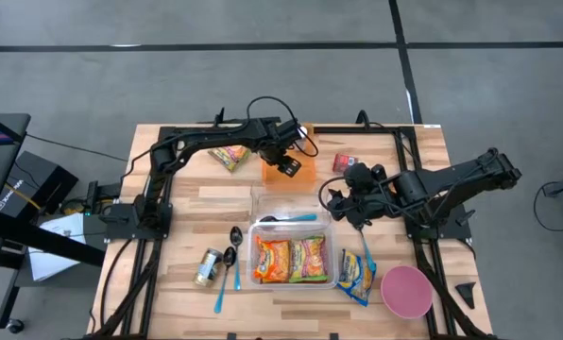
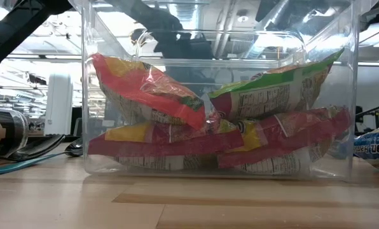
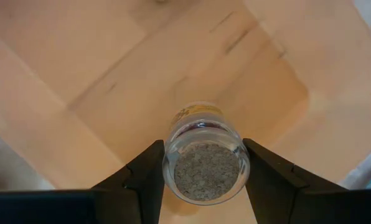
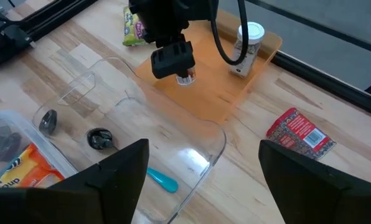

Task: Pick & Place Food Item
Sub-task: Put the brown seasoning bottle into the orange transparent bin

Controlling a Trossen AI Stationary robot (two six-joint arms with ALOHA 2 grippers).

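Left gripper (image 3: 202, 180): closed on a small clear glass spice jar of grey seasoning, one dark finger on each side of the clear end, held above the board.
Jar position: in the right wrist view the jar hangs below the left gripper (image 4: 184, 73), over the middle of the flat orange plastic board (image 4: 210, 93); contact with the board cannot be confirmed.
Board contents: a second clear jar with a white cap (image 4: 248, 45) stands upright near the board's far corner, well apart from the held jar.
Right gripper (image 1: 340, 203): fingers spread wide, holding nothing, waiting over an empty clear plastic container (image 4: 192, 149) with a blue plastic spoon (image 4: 162, 180) seen through it.
Nearby: clear plastic bin of red and yellow noodle packets (image 1: 293, 260), red snack packet (image 4: 299, 133) on the wooden table (image 1: 187, 227).
Judged step: carrying or setting the jar.
Advice: keep the jar vertical, hold the grip firm since glass is slick, lower straight, release only once the base sits flat, stay clear of the capped jar.
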